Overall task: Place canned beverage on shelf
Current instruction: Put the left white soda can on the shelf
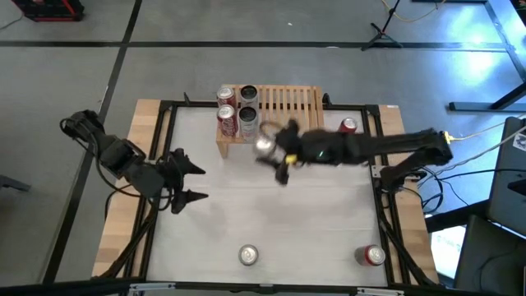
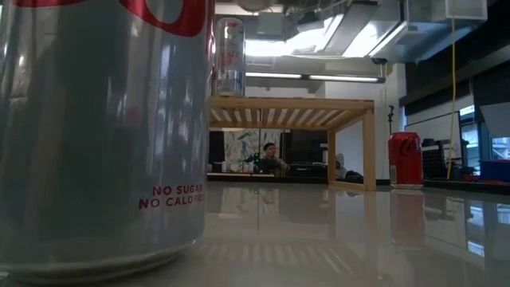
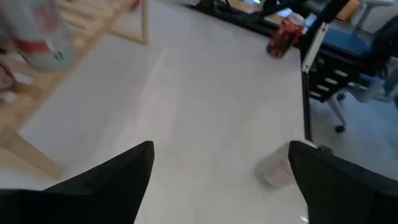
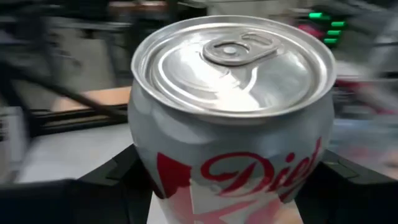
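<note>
Holding a silver Diet Coke can (image 4: 230, 118), the right gripper (image 1: 275, 156) sits just left of centre in the overhead shot, right in front of the shelf (image 1: 283, 103), fingers clamped on either side of the can. The wrist camera shows it well: silver body, red script lettering, pull tab unopened on a clean lid. From above, the can's shiny top (image 1: 264, 145) shows just below the shelf's front edge, so it's near the shelf but not on it.

The shelf itself is light wood with a slatted top, up at the top centre of the overhead frame. Four cans already stand in a tight cluster at its left end (image 1: 237, 111) (two red-and-white, two silver, as far as I can tell). The rest of the slats are bare.

Other cans around the table: a red Coke can (image 1: 349, 125) just right of the shelf, a silver can (image 1: 248, 255) at the bottom centre, and a red-topped can (image 1: 372, 256) at the bottom right. The low camera has a silver can (image 2: 103, 135) filling its left side, with "NO SUGAR NO CALORIES" printed on it.

The left gripper (image 1: 191, 182) waits at the left-middle of the table (image 1: 329, 222), fingers spread well apart, holding nothing.
</note>
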`<action>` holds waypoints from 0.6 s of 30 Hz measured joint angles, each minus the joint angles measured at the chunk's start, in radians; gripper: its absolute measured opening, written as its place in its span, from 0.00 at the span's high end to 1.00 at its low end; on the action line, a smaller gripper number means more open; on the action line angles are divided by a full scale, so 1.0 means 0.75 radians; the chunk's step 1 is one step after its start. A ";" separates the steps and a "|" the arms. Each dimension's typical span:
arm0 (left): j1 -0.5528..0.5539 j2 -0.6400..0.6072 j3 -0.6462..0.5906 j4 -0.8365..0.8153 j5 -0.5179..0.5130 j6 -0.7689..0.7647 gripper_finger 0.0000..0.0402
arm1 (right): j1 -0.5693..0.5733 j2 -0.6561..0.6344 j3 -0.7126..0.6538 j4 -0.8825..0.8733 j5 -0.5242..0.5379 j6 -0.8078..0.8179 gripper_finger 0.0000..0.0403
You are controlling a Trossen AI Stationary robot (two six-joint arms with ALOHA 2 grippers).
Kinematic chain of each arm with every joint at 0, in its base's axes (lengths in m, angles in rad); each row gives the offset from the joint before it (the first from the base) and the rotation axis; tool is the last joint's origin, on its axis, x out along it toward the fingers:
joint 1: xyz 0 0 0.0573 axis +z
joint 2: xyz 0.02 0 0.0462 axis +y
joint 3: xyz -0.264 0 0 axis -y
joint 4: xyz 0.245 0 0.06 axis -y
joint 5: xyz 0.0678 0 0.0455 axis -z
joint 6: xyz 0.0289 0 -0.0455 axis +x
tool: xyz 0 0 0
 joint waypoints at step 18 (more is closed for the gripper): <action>0.161 0.005 0.000 0.109 -0.077 0.063 0.10 | -0.701 -0.161 -0.367 0.250 -0.499 -0.150 0.32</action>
